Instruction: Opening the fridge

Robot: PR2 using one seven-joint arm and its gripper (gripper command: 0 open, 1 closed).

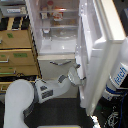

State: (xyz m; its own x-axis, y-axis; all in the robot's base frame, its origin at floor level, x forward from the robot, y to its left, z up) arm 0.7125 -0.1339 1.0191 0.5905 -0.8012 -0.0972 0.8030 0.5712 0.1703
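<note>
The tall white fridge (55, 50) stands at the top middle of the exterior view. Its large upper door (97, 45) is swung wide open toward the view's right, showing the shelved white interior (57, 22) with several items on the shelves. A lower drawer front (52, 65) is closed. My arm (50, 90) reaches in from the lower left. My gripper (75, 75) is at the bottom inner edge of the open door, against or just beside it. The picture is too blurred to tell whether the jaws are closed on the door.
A tan wooden drawer cabinet (17, 50) stands left of the fridge. A white-and-blue robot body (117, 77) is at the view's right, behind the open door. My white shoulder (17, 102) fills the lower left. The floor (60, 112) is dark.
</note>
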